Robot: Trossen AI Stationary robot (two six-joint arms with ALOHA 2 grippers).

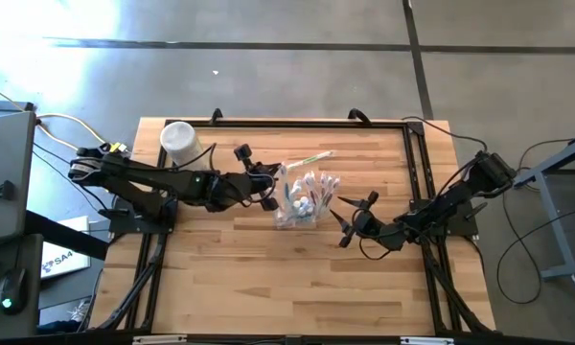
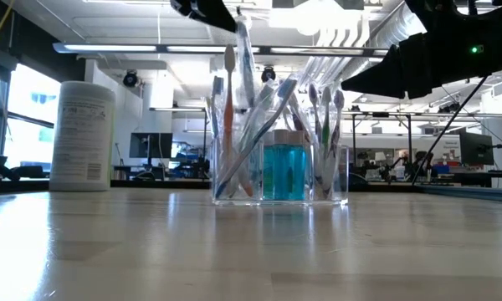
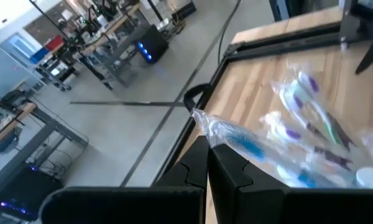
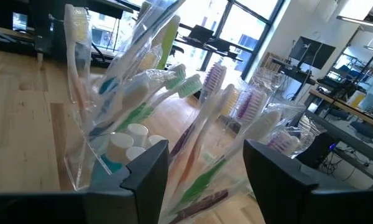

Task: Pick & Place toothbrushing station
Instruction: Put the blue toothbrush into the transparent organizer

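The toothbrushing station (image 2: pixel 280 180) is a clear boxy holder standing on the wooden table, with several wrapped toothbrushes and several small blue bottles (image 2: pixel 284 171) in it. From above it shows at mid-table (image 1: pixel 302 201). My left gripper (image 1: pixel 268 190) hovers at the holder's left side, above its rim, shut on a wrapped toothbrush (image 3: pixel 233 135). My right gripper (image 1: pixel 343 225) is at the holder's right side, open. In its wrist view its gap (image 4: pixel 205 168) faces the brushes, and I see it touching nothing. My left gripper pinches the clear-wrapped toothbrush between its two shut fingers (image 3: pixel 202 171), near one end (image 3: pixel 239 140), where the empty end of the wrapper sticks out past the fingertips. The fingers come from the table's left, nearly level. The brush (image 2: pixel 243 50) slants down from them into the holder among the others.
A white cylindrical tub (image 1: pixel 179 142) stands at the table's far left, behind my left arm. A black frame rail (image 1: pixel 417 163) runs along the far and right edges. Bare wood lies toward the near edge (image 1: pixel 297 287).
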